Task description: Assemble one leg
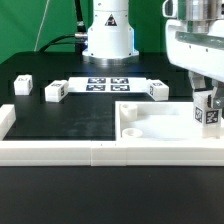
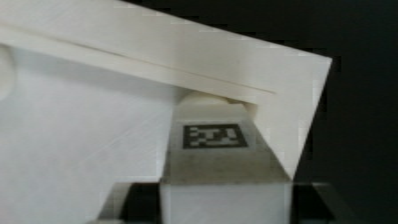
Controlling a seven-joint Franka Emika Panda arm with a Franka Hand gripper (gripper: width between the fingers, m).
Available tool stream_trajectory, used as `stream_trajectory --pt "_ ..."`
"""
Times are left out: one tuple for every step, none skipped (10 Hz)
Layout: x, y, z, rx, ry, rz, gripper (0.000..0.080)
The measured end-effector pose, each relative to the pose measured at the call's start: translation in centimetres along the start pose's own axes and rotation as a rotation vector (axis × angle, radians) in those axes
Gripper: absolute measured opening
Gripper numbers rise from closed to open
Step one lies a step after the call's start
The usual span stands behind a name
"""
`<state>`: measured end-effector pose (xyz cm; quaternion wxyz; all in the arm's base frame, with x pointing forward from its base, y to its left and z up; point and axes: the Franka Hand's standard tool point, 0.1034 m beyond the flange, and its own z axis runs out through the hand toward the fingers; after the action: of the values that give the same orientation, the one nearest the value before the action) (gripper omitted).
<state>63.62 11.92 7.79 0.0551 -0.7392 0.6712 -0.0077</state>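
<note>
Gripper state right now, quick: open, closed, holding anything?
Gripper: closed on a leg, held above the corner of the white tray-like part.

The robot arm's round white base (image 1: 108,40) stands on a silver ring, a dark band circling its column higher up. Black cables (image 1: 62,40) trail from it toward the exterior view's left. Its glossy white wrist housing (image 1: 196,45), smooth and rounded, carries a grey joint on top. Below hangs the gripper (image 1: 207,112), its dark fingers (image 2: 139,205) square-edged and matte.
</note>
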Motion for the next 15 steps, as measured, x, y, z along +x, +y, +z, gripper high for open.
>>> stream_trajectory --pt "-0.04 -0.02 0.01 0.002 -0.007 0.084 0.0292" --pt "0.01 -0.04 0.01 0.003 -0.02 0.181 0.0292" --pt "0.06 -0.05 0.0 0.002 -0.026 0.244 0.0292" --pt "-0.01 -0.06 -0.01 0.002 -0.029 0.309 0.0292" --pt "-0.05 -0.06 -0.01 0.0 -0.033 0.379 0.0292" --pt "-0.13 -0.04 0.02 -0.001 -0.036 0.418 0.0366" --pt "-0.32 -0.02 0.06 -0.002 -0.042 0.44 0.0366" --pt "-0.34 -0.01 0.06 -0.001 -0.042 0.403 0.0501" --pt "-0.37 -0.01 0.07 -0.001 -0.042 0.359 0.0617" --pt "-0.55 0.02 0.07 -0.001 -0.043 0.33 0.064" --pt "-0.62 0.14 0.13 -0.008 -0.039 0.208 0.064" --pt "-0.81 0.3 0.2 -0.02 -0.036 0.046 0.0648" --pt "-0.92 0.38 0.19 -0.034 -0.035 -0.113 0.0648" --pt "-0.9 0.33 0.17 -0.036 -0.037 -0.209 0.0649" --pt "-0.91 0.36 0.04 -0.05 -0.037 -0.358 0.0649"
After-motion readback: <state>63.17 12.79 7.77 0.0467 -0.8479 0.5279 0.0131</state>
